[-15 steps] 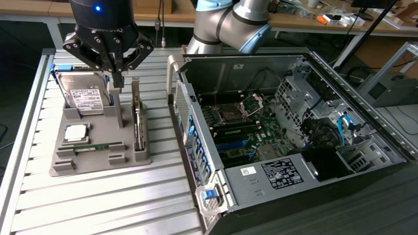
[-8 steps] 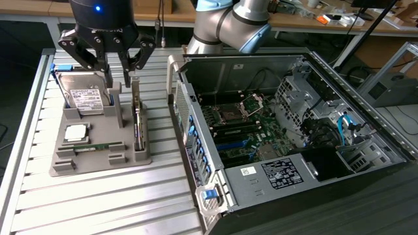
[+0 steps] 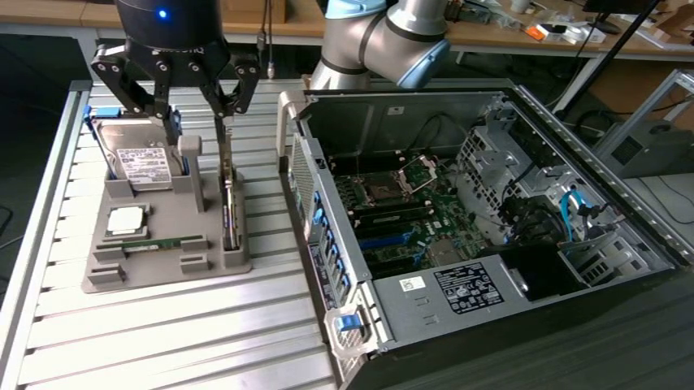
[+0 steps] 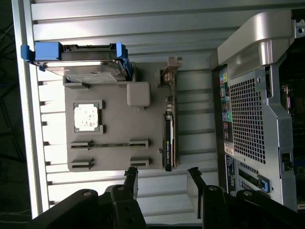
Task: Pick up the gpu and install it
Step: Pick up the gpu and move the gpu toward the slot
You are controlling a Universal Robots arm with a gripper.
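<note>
The gpu [image 3: 229,205] is a thin dark card standing on edge in the slot of a grey holder [image 3: 162,268] nearest the computer case. In the wrist view the gpu [image 4: 168,133] shows edge-on, with its pale metal bracket at the end near the hard drive. My gripper [image 3: 197,123] hangs above the holder's far end, over the gpu and a grey post. It is open, with nothing between its dark fingers [image 4: 131,177], and it is apart from the card. From the wrist view my gripper [image 4: 162,179] looks down on the holder [image 4: 119,129].
The holder also carries a hard drive with blue rails [image 3: 136,154], a square processor [image 3: 127,219] and a green memory stick [image 3: 152,242]. An open computer case [image 3: 607,203] lies at the exterior view's right, motherboard [image 3: 401,211] exposed. All rest on a slatted metal table [image 3: 162,341].
</note>
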